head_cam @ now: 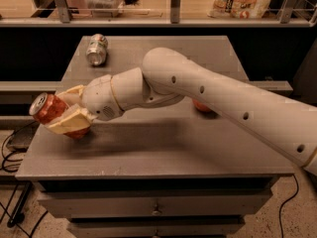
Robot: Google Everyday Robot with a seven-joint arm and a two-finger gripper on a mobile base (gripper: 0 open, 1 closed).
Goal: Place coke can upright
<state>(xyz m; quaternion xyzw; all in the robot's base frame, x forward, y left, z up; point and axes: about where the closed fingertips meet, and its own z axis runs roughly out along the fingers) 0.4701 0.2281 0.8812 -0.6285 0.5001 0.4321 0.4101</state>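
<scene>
The gripper (61, 110) clamps the coke can (46, 108), tilted, at the table's (148, 155) left edge. A silver can (96, 49) lies at the far left.

Coke can (46, 108): red body, silver top end. It is clamped between the two fingers of my gripper (57, 111) at the left edge of the grey table (148, 150). It is tilted, not upright. The top end leans out past the table's left edge and the lower end sits close above the tabletop; contact cannot be determined.
</scene>
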